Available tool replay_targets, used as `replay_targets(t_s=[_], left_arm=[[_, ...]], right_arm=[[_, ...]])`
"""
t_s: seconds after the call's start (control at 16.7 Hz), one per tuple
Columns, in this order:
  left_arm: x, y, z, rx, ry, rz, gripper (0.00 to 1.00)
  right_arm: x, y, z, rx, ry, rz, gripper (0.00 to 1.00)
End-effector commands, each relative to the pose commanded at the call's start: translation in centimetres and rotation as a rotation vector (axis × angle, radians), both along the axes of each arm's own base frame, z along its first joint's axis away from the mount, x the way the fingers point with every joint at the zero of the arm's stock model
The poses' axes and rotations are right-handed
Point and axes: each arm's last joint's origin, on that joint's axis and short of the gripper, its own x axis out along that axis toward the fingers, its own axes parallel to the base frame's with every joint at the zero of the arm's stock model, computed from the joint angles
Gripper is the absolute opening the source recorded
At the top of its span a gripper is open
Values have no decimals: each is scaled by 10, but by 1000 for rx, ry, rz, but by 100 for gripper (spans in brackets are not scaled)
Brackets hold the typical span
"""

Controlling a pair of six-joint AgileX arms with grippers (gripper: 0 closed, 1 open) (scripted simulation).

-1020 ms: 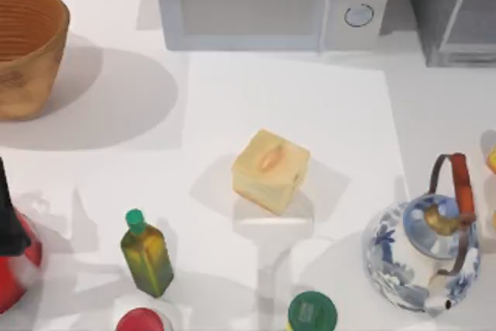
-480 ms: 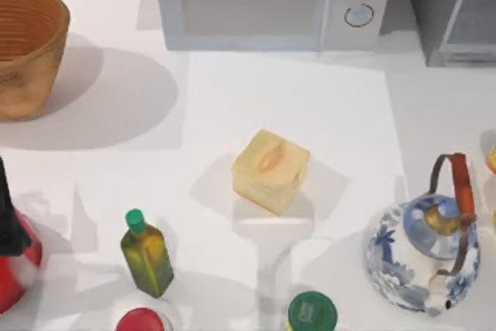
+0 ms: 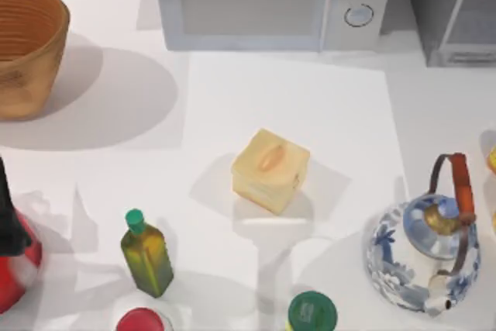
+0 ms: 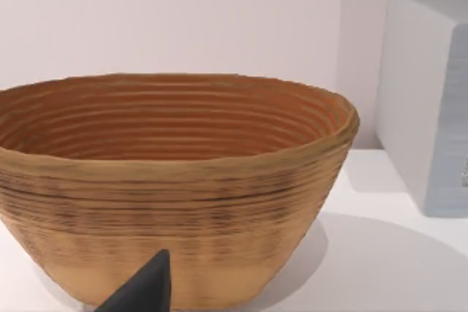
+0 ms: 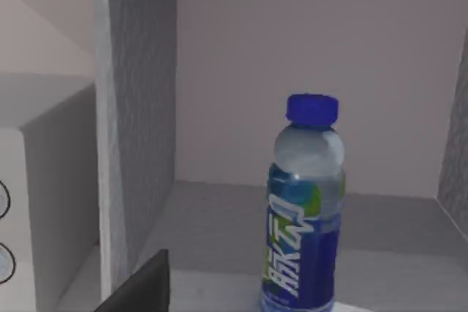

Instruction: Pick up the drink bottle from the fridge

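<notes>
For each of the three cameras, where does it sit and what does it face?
Top view: above the table, looking down on the pale grey microwave and dark grey fridge.
Left wrist view: faces the woven brown basket; dark left gripper tip shows. Basket shared with top.
Right wrist view: faces into the fridge at the blue-capped drink bottle; dark right gripper tip shows.

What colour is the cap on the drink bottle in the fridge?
Bright blue. The drink bottle stands upright inside the fridge; the right wrist view shows it best.

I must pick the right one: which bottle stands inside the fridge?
The drink bottle with the blue cap and blue label; it stands upright inside the fridge. The olive-green bottle stands on the table.
</notes>
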Motion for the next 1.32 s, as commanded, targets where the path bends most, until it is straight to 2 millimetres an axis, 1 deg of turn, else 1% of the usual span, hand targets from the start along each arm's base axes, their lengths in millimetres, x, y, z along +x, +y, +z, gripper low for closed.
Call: replay_targets(t_s=[0.18,0.3,0.48,0.6,0.72,1.02,1.14,1.32], left_arm=[[0,0,0,0,0,0,100],[0,0,0,0,0,0,100],[0,0,0,0,0,0,100],[0,0,0,0,0,0,100],[0,0,0,0,0,0,100],[0,0,0,0,0,0,100],[0,0,0,0,0,0,100],[0,0,0,0,0,0,100]], right_arm=[[14,-22,-33,30,55,-25,100],[18,-30,-53,42,77,-42,100],[20,-31,-74,48,93,-52,100],[20,-28,-81,48,99,-51,100],[21,-26,-84,48,102,-51,100],[21,-28,-83,45,97,-55,100],[26,-35,-75,15,60,-79,100],[44,-56,-53,-63,-36,-134,100]])
